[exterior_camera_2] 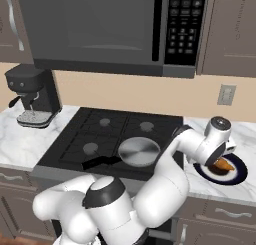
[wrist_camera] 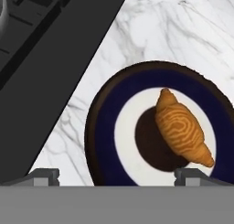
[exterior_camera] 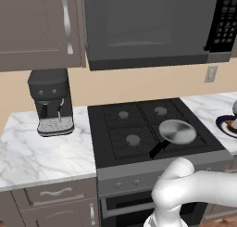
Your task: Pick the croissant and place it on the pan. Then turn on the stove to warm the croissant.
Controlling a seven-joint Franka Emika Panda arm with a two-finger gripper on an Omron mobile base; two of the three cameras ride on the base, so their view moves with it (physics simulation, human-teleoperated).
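Observation:
The croissant [wrist_camera: 183,131] [exterior_camera_2: 223,165], golden-orange, lies on a dark white-ringed plate [wrist_camera: 105,113] [exterior_camera_2: 241,178] on the marble counter to the right of the stove [exterior_camera_2: 95,131] [exterior_camera: 139,124]. My gripper [wrist_camera: 118,176] [exterior_camera_2: 220,156] hovers just above the plate, open, with nothing between its fingertips [wrist_camera: 43,175]. The croissant sits toward the right fingertip's side. The silver pan [exterior_camera: 177,131] [exterior_camera_2: 138,151] rests on the stove's front right burner, and its black handle points toward the front.
A black coffee machine [exterior_camera: 51,105] [exterior_camera_2: 32,99] stands on the left counter. A dark microwave [exterior_camera: 148,27] [exterior_camera_2: 100,29] hangs above the stove. The stove's edge [wrist_camera: 55,81] runs close beside the plate. Marble counter [wrist_camera: 183,26] stretches beyond the plate.

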